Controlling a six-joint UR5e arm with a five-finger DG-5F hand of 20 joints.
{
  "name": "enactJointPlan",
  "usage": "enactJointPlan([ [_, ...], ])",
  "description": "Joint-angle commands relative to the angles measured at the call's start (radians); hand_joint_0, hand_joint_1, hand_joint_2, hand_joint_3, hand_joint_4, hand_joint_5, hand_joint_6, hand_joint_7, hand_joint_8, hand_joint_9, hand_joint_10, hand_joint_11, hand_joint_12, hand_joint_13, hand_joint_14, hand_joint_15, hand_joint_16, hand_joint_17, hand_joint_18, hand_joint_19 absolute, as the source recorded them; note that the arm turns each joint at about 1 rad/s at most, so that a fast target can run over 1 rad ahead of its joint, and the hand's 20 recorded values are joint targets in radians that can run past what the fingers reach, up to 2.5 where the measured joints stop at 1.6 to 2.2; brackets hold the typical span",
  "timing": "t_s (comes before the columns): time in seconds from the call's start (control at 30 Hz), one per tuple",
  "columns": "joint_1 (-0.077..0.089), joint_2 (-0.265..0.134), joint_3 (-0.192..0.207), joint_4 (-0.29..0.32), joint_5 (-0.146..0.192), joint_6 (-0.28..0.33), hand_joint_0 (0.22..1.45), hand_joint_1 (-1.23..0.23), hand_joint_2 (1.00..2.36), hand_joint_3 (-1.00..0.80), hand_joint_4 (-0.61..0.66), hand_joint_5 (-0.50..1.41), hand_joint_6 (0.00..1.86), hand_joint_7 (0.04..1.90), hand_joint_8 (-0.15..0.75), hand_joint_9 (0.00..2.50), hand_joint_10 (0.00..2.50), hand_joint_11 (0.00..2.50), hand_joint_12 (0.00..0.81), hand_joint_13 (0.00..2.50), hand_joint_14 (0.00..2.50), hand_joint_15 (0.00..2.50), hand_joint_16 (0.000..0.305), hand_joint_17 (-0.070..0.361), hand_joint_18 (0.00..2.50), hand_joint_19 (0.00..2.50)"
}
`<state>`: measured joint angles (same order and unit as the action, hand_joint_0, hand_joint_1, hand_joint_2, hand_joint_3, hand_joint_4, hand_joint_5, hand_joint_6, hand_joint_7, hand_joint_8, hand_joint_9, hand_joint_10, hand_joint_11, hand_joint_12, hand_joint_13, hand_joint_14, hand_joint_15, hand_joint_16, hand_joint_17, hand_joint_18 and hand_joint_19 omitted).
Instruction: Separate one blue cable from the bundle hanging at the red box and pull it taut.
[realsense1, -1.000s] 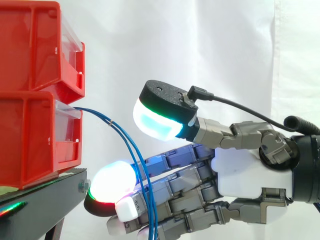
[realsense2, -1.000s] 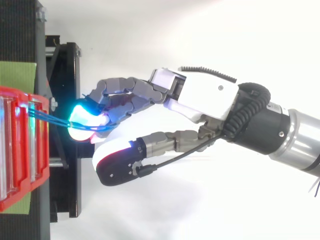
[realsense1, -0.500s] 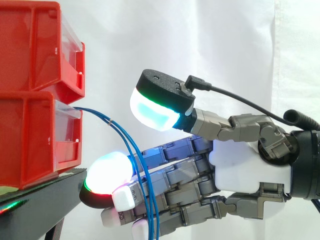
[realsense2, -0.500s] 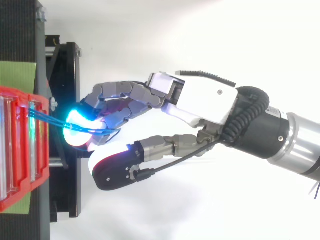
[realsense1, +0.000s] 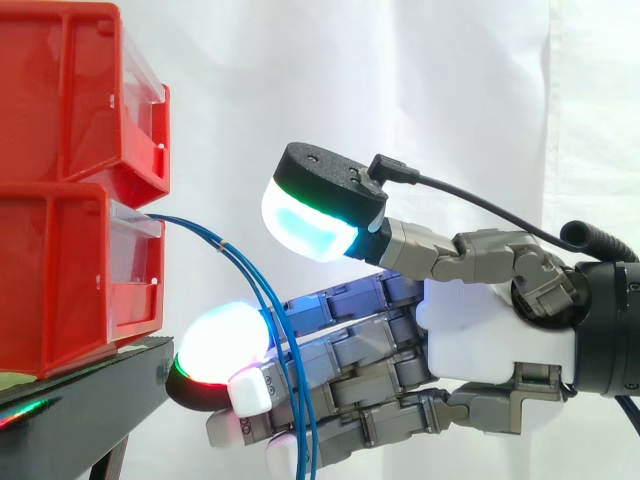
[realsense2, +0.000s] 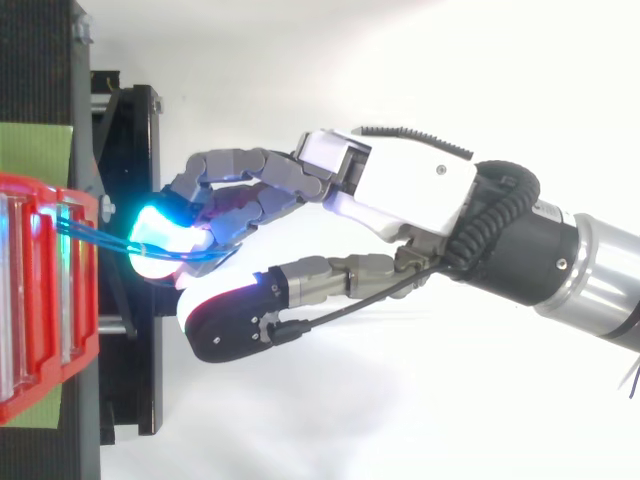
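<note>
Several cables (realsense1: 200, 231) cross my spread robot hand (realsense1: 490, 340); closing now could pinch two together below the box (realsense1: 60, 270).

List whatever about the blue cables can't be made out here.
- Side view: the lower ends of the blue cables are cut off by the bottom edge.
- Side view: their attachment is hidden inside the lower red bin.
- Top view: the strands blur in the glow of the robot hand, so their count is unclear.
- Both views: whether one strand is separated; they overlap along the robot hand.
</note>
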<state>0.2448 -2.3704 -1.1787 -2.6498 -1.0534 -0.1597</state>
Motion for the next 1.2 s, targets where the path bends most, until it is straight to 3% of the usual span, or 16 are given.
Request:
enactJointPlan([
  [0.0,-0.004,0.000,0.001,-0.004,0.001,0.008,0.59,-0.57,1.00,-0.50,0.29,-0.14,0.50,1.00,0.295,0.86,0.02,0.55,0.335,0.57,0.01,0.25,0.044,0.098,0.53,0.42],
  [0.23,-0.013,0.000,-0.001,-0.048,0.001,0.042,0.60,-0.61,1.00,-0.50,0.29,-0.13,0.50,1.02,0.294,0.87,0.02,0.57,0.334,0.58,0.01,0.25,0.043,0.097,0.53,0.41],
  [0.4,-0.019,0.000,-0.001,-0.047,0.000,0.057,0.61,-0.68,1.00,-0.50,0.29,-0.13,0.50,1.02,0.288,0.86,0.02,0.56,0.328,0.58,0.01,0.25,0.043,0.096,0.54,0.42],
  [0.67,-0.025,0.000,0.001,-0.044,-0.013,0.098,0.60,-0.66,1.00,-0.50,0.28,-0.13,0.50,1.03,0.287,0.86,0.02,0.57,0.328,0.58,0.01,0.25,0.043,0.096,0.53,0.43],
  [1.0,-0.025,0.000,0.001,-0.044,-0.013,0.115,0.61,-0.65,1.00,-0.50,0.26,-0.13,0.50,1.06,0.291,0.87,0.02,0.58,0.326,0.58,0.01,0.25,0.042,0.095,0.53,0.43],
  [1.07,-0.025,0.000,0.024,-0.048,-0.011,0.131,0.61,-0.65,1.00,-0.50,0.26,-0.13,0.50,1.07,0.290,0.87,0.02,0.58,0.328,0.58,0.01,0.25,0.042,0.095,0.53,0.43],
  [1.17,-0.021,0.000,0.027,-0.045,-0.011,0.134,0.62,-0.66,1.00,-0.50,0.26,-0.13,0.50,1.08,0.287,0.87,0.02,0.57,0.327,0.58,0.01,0.25,0.042,0.095,0.53,0.43],
])
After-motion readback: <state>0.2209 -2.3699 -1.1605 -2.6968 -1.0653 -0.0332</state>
